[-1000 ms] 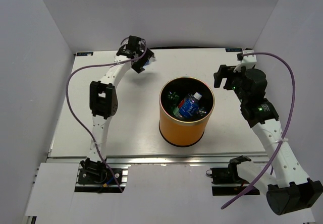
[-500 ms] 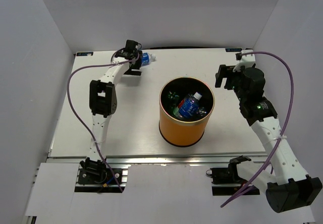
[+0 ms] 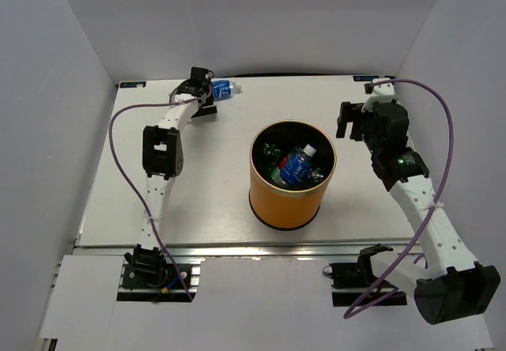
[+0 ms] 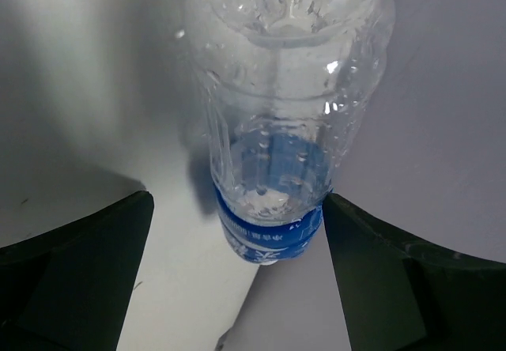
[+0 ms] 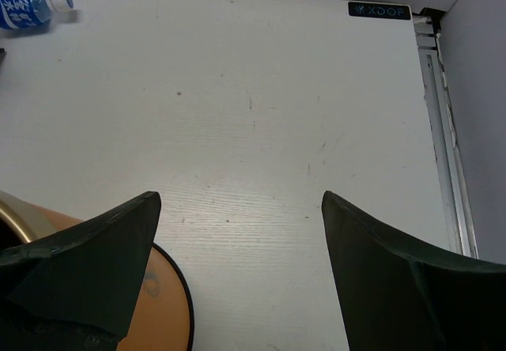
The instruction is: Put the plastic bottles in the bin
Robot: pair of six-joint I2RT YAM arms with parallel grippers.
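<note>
**Top external view.** The bin (image 3: 288, 202) stands on the tabletop (image 3: 205, 197). Several binned bottles (image 3: 298, 164) lie inside it, one with a blue label uppermost. One loose bottle (image 3: 224, 90) lies on its side, beyond the bin and to its left, near the far edge. The left claw (image 3: 210, 93) is at the loose bottle, on the end facing away from the bin. The right claw (image 3: 349, 120) hangs to the right of the bin, apart from it, with nothing in it.

**Left wrist view.** The loose bottle (image 4: 273, 161) lies between the fingers (image 4: 79, 276) of the left claw (image 4: 237, 209). The jaws stand wide apart. A gap shows on the left side of the blue label, so no grip is made.

**Right wrist view.** The right claw (image 5: 241, 209) is spread wide, with only bare tabletop (image 5: 253, 106) between its fingers. The orange wall of the bin (image 5: 162, 292) shows at the lower left. The loose bottle (image 5: 24, 7) lies far beyond the bin, at the upper left.

**Step in hand.** By judgement, this is the pick of the last bottle outside the bin. The next move calls for the left claw to close on the bottle body, lift it above the rim, carry it over the bin mouth and release. The thin plastic is likely to dent or slip, so a centred grip is advisable.
</note>
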